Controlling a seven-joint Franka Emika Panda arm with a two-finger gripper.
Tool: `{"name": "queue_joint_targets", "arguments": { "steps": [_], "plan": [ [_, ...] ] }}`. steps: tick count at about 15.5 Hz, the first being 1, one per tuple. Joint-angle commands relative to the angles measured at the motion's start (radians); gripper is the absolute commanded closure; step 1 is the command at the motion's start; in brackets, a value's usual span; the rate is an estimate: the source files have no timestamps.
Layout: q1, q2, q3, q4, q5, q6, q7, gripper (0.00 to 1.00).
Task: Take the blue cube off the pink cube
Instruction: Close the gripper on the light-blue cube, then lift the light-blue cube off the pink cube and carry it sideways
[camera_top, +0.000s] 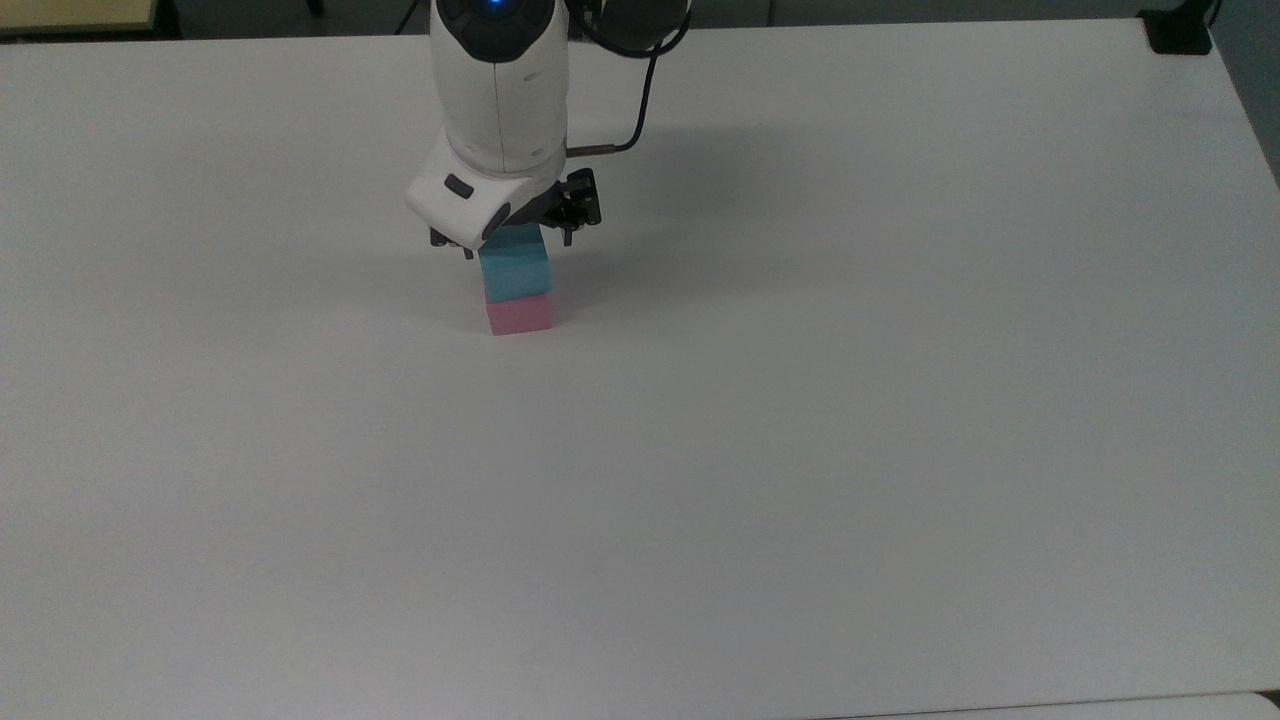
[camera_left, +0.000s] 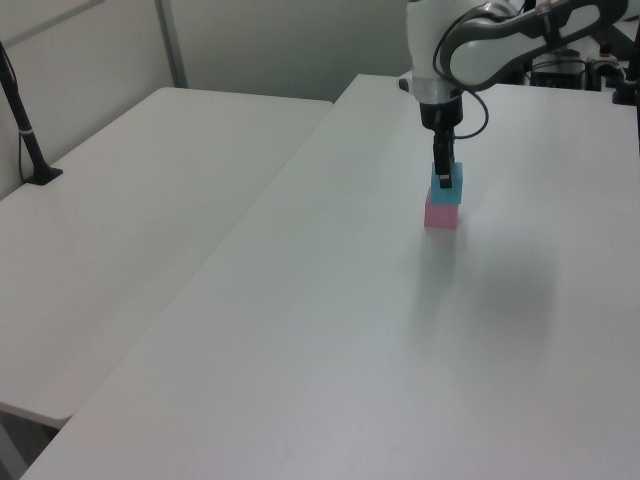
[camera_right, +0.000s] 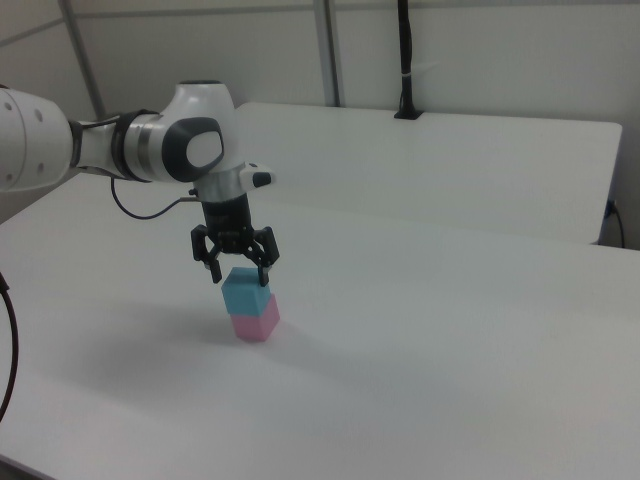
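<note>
Blue cube (camera_right: 246, 292) sits squarely upright atop pink cube (camera_right: 255, 323).

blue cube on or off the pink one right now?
On. The blue cube sits squarely on the pink cube in the right view, with the open end effector straddling its top, not yet closed.

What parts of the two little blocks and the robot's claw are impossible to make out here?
- Top view: the back part of the blue cube's upper face is hidden by the arm's white wrist.
- Left view: one finger covers part of the blue cube; the other finger is hidden behind.
- All views: whether the gripper touches the blue cube is too small to tell.
- Pink cube: its top is covered by the blue cube.
</note>
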Motion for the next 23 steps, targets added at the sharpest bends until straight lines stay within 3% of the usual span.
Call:
{"name": "queue_joint_targets", "arguments": {
  "steps": [1, 3, 4, 7, 9, 15, 19, 23],
  "plan": [
    [0.008, 0.015, -0.004, -0.018, 0.003, 0.051, 0.031, 0.21],
    [0.008, 0.007, -0.004, -0.01, 0.003, 0.041, 0.023, 0.6],
    [0.002, -0.011, -0.004, -0.006, 0.006, 0.032, 0.017, 0.67],
    [-0.042, -0.045, -0.027, 0.04, 0.018, -0.004, -0.013, 0.67],
    [-0.099, -0.018, -0.047, 0.114, 0.066, 0.005, -0.023, 0.66],
    [-0.248, 0.231, -0.052, 0.385, 0.063, 0.012, -0.081, 0.64],
    [-0.287, 0.325, -0.058, 0.418, 0.06, 0.155, -0.133, 0.64],
    [-0.287, 0.447, -0.093, 0.523, 0.063, 0.22, -0.107, 0.62]
  ]
}}
